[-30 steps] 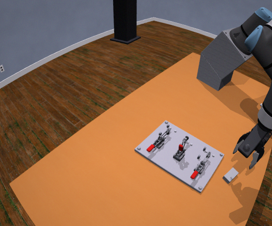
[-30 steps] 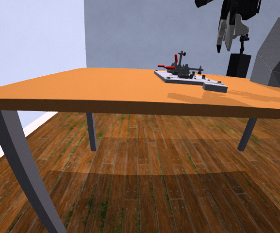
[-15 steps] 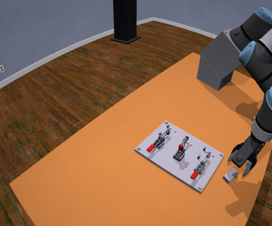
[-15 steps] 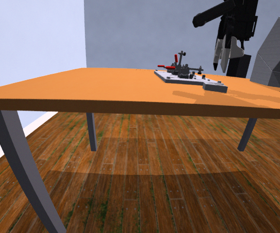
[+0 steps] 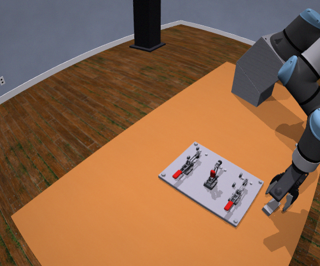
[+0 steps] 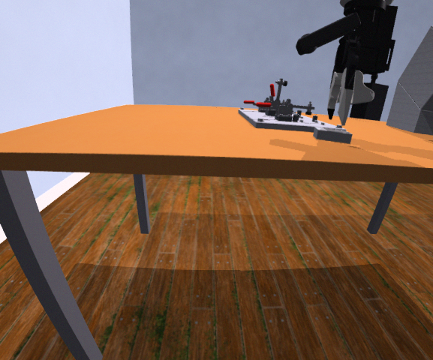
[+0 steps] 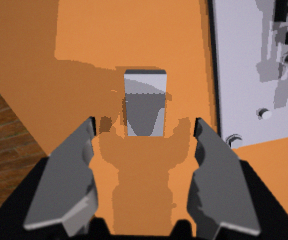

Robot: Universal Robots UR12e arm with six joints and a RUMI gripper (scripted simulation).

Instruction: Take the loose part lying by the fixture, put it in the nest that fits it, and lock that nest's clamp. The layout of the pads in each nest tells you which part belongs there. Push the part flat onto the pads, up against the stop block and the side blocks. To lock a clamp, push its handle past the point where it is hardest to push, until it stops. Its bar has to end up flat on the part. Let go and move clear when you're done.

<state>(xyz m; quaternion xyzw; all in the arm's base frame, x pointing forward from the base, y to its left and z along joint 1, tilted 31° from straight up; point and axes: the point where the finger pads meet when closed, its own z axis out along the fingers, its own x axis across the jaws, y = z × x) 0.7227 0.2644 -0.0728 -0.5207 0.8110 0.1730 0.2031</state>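
Observation:
The loose part is a small grey rectangular block lying flat on the orange table, just off the near right corner of the fixture plate. It also shows in the wrist view and in the exterior view. My gripper is open and empty, pointing down just above the part, fingers apart on either side of it in the wrist view. The fixture carries three toggle clamps: the left clamp and the right clamp have red handles lying low, the middle clamp has its handle upright.
A large grey angled block stands at the table's far right by the arm's base. The table's right edge runs close beside the part. A black column stands on the floor behind.

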